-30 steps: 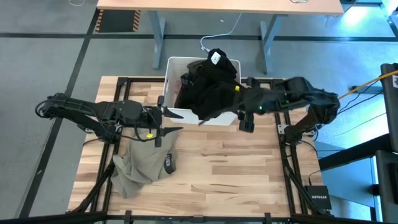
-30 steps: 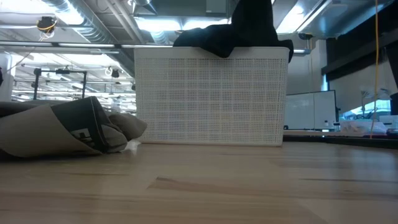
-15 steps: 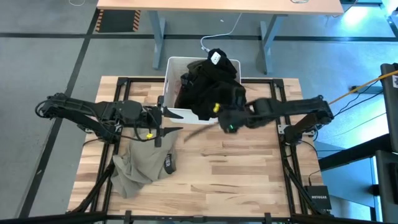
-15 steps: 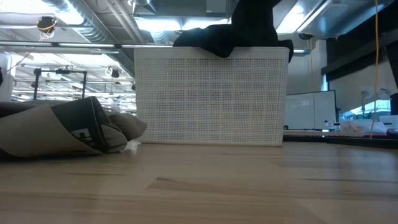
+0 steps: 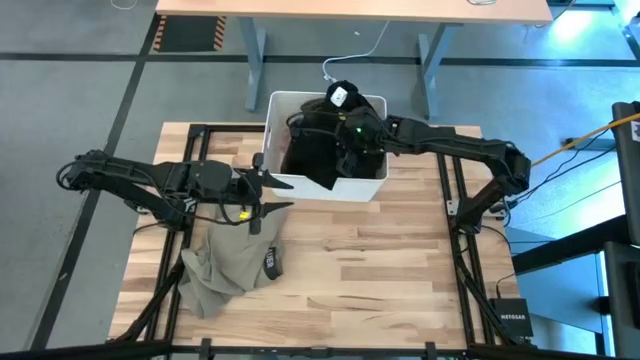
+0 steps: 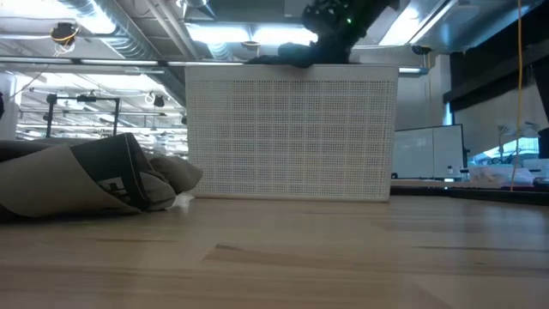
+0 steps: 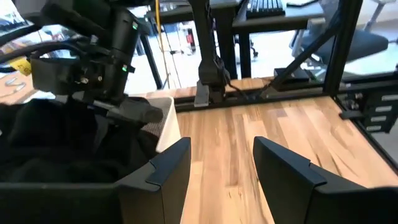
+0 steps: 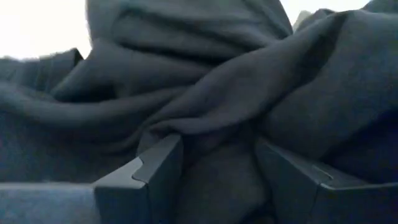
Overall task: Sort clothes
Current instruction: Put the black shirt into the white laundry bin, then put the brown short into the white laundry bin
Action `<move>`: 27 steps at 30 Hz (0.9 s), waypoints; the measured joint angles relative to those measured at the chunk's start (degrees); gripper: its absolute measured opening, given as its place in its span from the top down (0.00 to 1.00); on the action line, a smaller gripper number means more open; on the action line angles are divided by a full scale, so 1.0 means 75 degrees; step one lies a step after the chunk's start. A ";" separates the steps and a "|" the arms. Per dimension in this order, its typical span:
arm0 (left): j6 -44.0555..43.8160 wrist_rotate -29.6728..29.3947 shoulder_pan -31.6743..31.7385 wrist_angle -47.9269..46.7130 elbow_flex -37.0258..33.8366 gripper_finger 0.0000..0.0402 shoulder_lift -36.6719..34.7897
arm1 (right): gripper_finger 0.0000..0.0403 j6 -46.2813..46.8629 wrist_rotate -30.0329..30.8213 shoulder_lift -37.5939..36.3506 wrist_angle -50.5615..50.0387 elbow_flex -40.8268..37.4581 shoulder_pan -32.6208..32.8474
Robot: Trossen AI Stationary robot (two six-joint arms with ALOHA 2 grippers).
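The black garment (image 5: 320, 150) with a white label (image 5: 340, 96) is heaped in the white bin (image 5: 365, 186) at the table's far edge, and one part lies over the near rim. My right gripper (image 5: 348, 135) is open over the bin, down in the black cloth (image 8: 199, 93). The khaki-olive garment (image 5: 220, 265) lies crumpled on the table at the near left and also shows in the low view (image 6: 77, 176). My left gripper (image 5: 270, 192) is open and empty just outside the bin's near left corner. The pink garment shows in part inside the bin at its left side; the dark olive-grey garment does not show. My right gripper comes at the black garment from above and from the table's right, inside the bin. Its two open fingers (image 8: 140, 177) are sunk into the cloth, and a bulging fold (image 8: 214, 143) fills the gap between them. The garment rests in the bin.
The bin's perforated near wall (image 6: 292, 137) stands tall on the table. Bare wood (image 5: 380, 270) lies in front of the bin and to the right of the khaki garment. A desk (image 5: 350, 10) stands beyond the table. My left wrist view shows the right arm (image 7: 93, 62) over the bin.
My right gripper has swung from in front of the bin's near right corner toward the left, then down and toward the far edge, over the bin and into the black garment. The cloth that hung over the near rim now lies lower and mostly inside.
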 joint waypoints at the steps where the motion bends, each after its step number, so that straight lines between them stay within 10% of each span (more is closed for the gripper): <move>1: -0.0017 -0.0004 0.0000 -0.0094 0.0000 0.58 0.0002 | 0.47 0.0001 0.0048 -0.0025 -0.0174 -0.0001 -0.0029; 14: -0.0086 -0.0238 0.0397 -0.0079 0.0000 0.58 -0.0001 | 0.47 0.0206 0.0793 -0.2199 -0.1394 0.1438 0.2060; 27: 0.0089 -0.0235 0.0452 0.0424 0.0000 0.58 -0.0001 | 0.47 0.0456 0.0654 -0.1623 0.0616 -0.0532 0.4530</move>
